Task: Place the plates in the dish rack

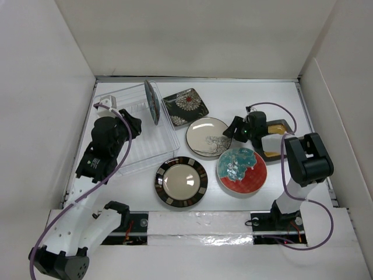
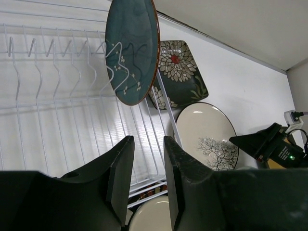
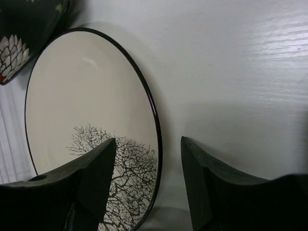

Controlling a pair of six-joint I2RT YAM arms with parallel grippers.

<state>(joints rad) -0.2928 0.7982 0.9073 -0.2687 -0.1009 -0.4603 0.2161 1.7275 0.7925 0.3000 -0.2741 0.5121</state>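
Note:
The teal plate stands upright in a slot at the right end of the clear dish rack. My left gripper hovers over the rack floor just in front of the plate, open and holding nothing. The cream tree plate lies flat on the table. My right gripper is open at its right edge, the dark rim lying between the fingers with gaps on both sides. Also flat on the table are the black floral plate, the striped-rim plate and the red-and-teal plate.
A black square plate with an amber centre lies at the right, partly hidden under my right arm. White walls close in the table on the left, back and right. The striped-rim plate's edge shows just below the rack's front edge.

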